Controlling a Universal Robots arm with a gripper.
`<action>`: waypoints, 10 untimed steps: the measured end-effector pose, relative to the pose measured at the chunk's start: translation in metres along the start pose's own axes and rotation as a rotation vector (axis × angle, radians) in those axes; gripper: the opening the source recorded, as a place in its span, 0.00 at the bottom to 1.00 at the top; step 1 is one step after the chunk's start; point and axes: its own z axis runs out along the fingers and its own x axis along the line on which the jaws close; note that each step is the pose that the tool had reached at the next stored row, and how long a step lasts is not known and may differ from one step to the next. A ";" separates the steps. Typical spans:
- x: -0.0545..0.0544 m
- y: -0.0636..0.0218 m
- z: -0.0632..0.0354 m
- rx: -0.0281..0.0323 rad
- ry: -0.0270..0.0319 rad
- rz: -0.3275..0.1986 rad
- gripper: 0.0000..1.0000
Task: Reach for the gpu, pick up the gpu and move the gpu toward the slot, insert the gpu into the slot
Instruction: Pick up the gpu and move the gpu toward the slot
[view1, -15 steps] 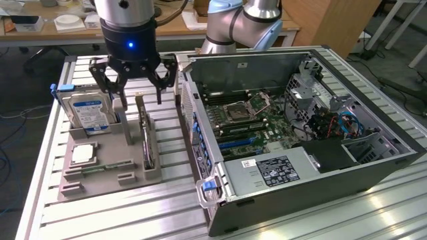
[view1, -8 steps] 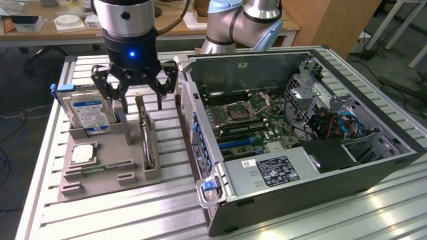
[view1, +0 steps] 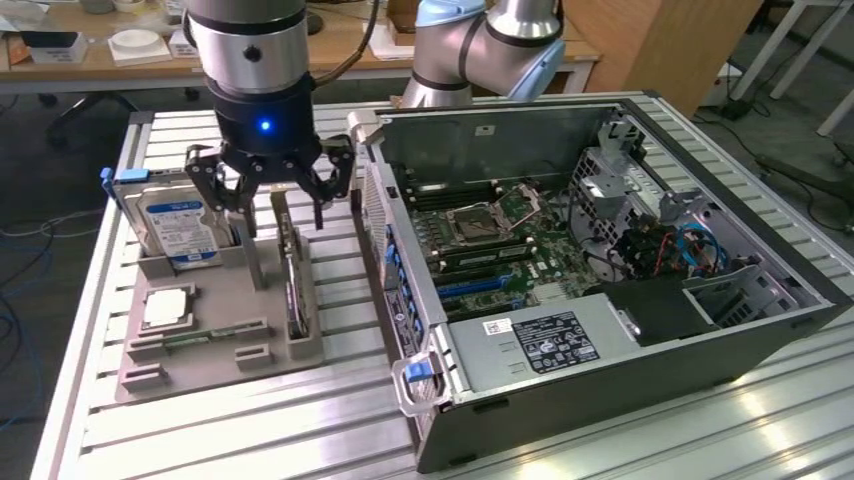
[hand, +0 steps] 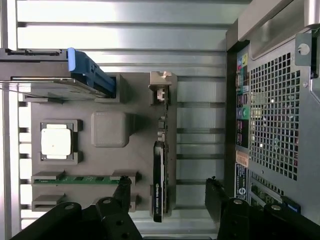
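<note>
The room is a workshop, with wooden desks at the back and cables on the floor. In front stands a ribbed aluminium table (view1: 240, 440).

The biggest thing on the table is an open computer tower (view1: 641, 395), lying on its side across the three o'clock half of the exterior view. Its perforated rear panel (hand: 272, 125) faces the parts holder. Inside are a green motherboard (view1: 534, 245) and, toward five o'clock from it, a silver power supply (view1: 561, 340) with a black label.

The robot arm (view1: 254, 50) comes down from twelve o'clock over the nine o'clock half of the table. Below it a grey parts holder (view1: 200, 370) lies flat on the table, just beside the tower.

A hard drive (view1: 180, 230) with a blue label stands on edge at the holder's far end, toward eleven o'clock. The gpu (view1: 291, 275) stands on its long edge in a narrow cradle along the holder's three o'clock side, nearest the tower. Its silvery bracket end is the far end, under the arm.

The end effector (view1: 283, 225) hangs directly over the gpu with its dark fingers (hand: 122, 187) spread wide. One finger is on each side of the card, and it grips nothing.

A square processor (view1: 167, 308) sits in its pocket at the holder's nine o'clock side. A slim green memory stick (view1: 200, 338) lies just beyond it, toward six o'clock.
</note>
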 end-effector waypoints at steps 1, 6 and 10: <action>0.000 -0.0001 0.0018 0.0000 0.0007 0.000 0.71; 0.001 -0.0004 0.0109 0.0001 0.0012 0.000 0.71; 0.003 -0.0008 0.0181 0.0005 0.0008 0.013 0.71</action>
